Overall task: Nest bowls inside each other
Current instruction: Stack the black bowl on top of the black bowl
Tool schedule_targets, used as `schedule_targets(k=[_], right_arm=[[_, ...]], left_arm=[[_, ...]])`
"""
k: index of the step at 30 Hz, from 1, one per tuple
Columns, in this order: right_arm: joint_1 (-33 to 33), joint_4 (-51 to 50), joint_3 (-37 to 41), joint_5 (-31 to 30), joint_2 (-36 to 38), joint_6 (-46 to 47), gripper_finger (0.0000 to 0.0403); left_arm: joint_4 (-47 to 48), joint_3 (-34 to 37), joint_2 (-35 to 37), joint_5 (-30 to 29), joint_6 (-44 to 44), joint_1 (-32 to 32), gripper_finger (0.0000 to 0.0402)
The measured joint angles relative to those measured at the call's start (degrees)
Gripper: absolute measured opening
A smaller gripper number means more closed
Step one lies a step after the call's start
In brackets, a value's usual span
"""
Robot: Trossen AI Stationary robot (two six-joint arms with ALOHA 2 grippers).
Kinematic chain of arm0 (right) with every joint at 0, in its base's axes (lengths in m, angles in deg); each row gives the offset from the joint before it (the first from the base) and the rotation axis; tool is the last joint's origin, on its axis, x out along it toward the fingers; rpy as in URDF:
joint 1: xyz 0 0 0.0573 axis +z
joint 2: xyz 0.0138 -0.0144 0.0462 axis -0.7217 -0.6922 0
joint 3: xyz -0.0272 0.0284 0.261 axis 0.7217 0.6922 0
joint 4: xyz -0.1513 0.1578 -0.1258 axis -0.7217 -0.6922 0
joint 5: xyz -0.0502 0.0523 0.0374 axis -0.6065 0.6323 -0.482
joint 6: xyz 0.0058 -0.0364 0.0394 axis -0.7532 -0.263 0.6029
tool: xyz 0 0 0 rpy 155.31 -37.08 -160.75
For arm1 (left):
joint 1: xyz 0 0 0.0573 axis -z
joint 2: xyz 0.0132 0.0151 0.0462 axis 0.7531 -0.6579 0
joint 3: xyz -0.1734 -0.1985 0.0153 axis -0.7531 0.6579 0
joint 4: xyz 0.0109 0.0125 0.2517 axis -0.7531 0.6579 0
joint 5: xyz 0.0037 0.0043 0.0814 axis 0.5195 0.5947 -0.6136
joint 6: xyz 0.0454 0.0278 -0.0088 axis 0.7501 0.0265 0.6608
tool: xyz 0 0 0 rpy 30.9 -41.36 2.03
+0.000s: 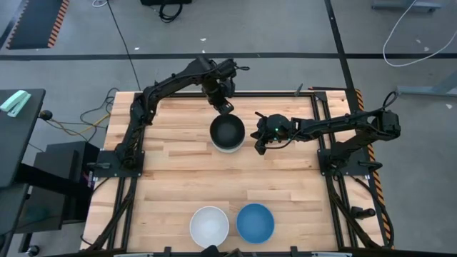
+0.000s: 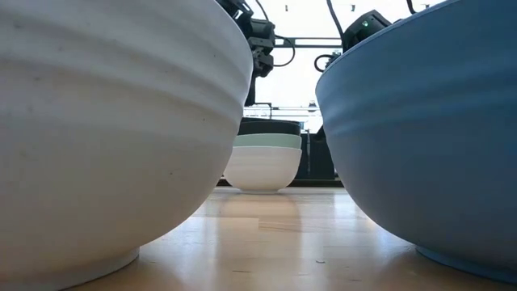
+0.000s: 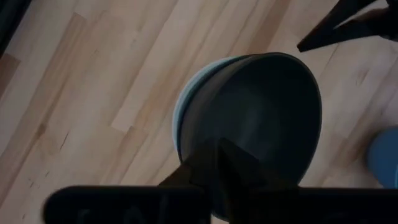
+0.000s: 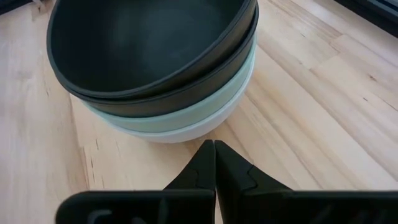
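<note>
Near the far middle of the wooden table (image 1: pixel 178 178) stands a stack of bowls (image 1: pixel 227 134), my landmark for everything else. From the side it shows a white bowl (image 2: pixel 262 171) at the bottom, a pale mint green bowl (image 2: pixel 269 141) nested in it, and black on top; my right wrist camera shows two black bowls (image 4: pixel 155 56) nested there, one inside the other. My left claw (image 1: pixel 225 107) hangs just behind the stack, over its far rim, its two fingers closed on the rim of the top black bowl. My right claw (image 1: pixel 261 146) sits low just to the right of the stack, close to its side; its fingers are closed tip to tip and empty. Well apart from the stack, at the near edge of the table, a second white bowl (image 1: pixel 209 225) and a blue bowl (image 1: pixel 255 223) stand side by side, not yet nested.
</note>
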Motion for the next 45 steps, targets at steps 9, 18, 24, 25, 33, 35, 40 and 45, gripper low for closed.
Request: schedule_targets(k=[9, 18, 24, 25, 33, 35, 40, 45], right_arm=[[0.0, -1.2, 0.0, 0.0, 0.0, -0.05, 0.0005], [0.0, -1.16, 0.0, 0.01, 0.0, -0.05, 0.0005], [-0.02, -1.16, 0.0, 0.0, 0.0, -0.05, 0.0004], [-0.02, -1.16, 0.02, 0.02, 0.0, -0.03, 0.0005], [-0.02, -1.16, 0.0, 0.0, 0.0, -0.03, 0.0004], [0.0, -1.16, 0.0, 0.0, 0.0, -0.03, 0.0004], [0.43, -1.33, 0.0, 0.0, 0.0, -0.01, 0.0005], [1.45, -1.53, 0.0, 0.02, 0.0, -0.03, 0.0003]], left_arm=[[-0.51, 2.81, -0.13, -0.23, -0.16, 0.44, 0.0026], [-1.9, 6.69, -0.17, -0.26, -0.09, 0.48, 0.0012], [-3.7, 6.69, -0.15, -0.86, 0.0, 0.48, 0.0024], [-4.0, 6.69, -0.15, -0.9, 0.0, 0.46, 0.002], [-4.46, 6.69, -0.17, -1.24, -0.17, 0.45, 0.0018], [-4.54, 6.69, -0.61, -1.57, -0.27, 0.46, 0.0023], [-4.44, 6.73, -2.58, -1.79, -0.18, 0.45, 0.0014], [-4.42, 6.72, -2.89, -1.75, -0.16, 0.43, 0.0007]])
